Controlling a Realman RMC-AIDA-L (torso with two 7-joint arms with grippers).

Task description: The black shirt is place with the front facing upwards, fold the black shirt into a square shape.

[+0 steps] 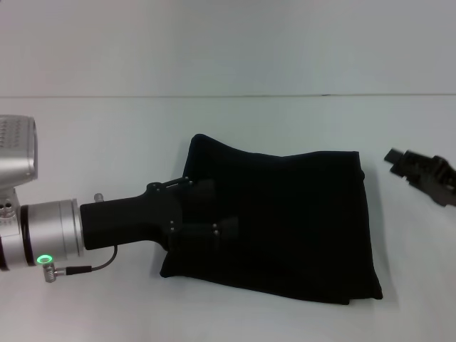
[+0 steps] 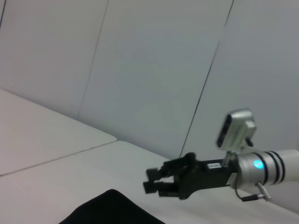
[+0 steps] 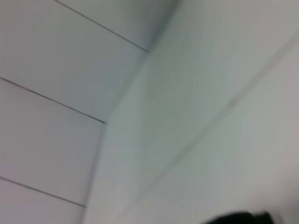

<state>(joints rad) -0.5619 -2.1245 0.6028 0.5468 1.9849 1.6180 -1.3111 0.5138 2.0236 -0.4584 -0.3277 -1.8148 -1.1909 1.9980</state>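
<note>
The black shirt (image 1: pixel 299 214) lies folded into a rough rectangle in the middle of the white table, plain side up, with no lettering showing. My left gripper (image 1: pixel 214 208) reaches in from the left and sits over the shirt's left edge, black against the black cloth. My right gripper (image 1: pixel 396 162) hovers off the shirt's right side, apart from it, nearly closed with nothing in it. In the left wrist view a corner of the shirt (image 2: pixel 112 210) shows, with the right gripper (image 2: pixel 150 181) beyond it.
The white table (image 1: pixel 85 142) stretches around the shirt, with a pale wall (image 1: pixel 228 43) behind it. The right wrist view shows only wall panels and table surface, plus a dark blur at its lower edge.
</note>
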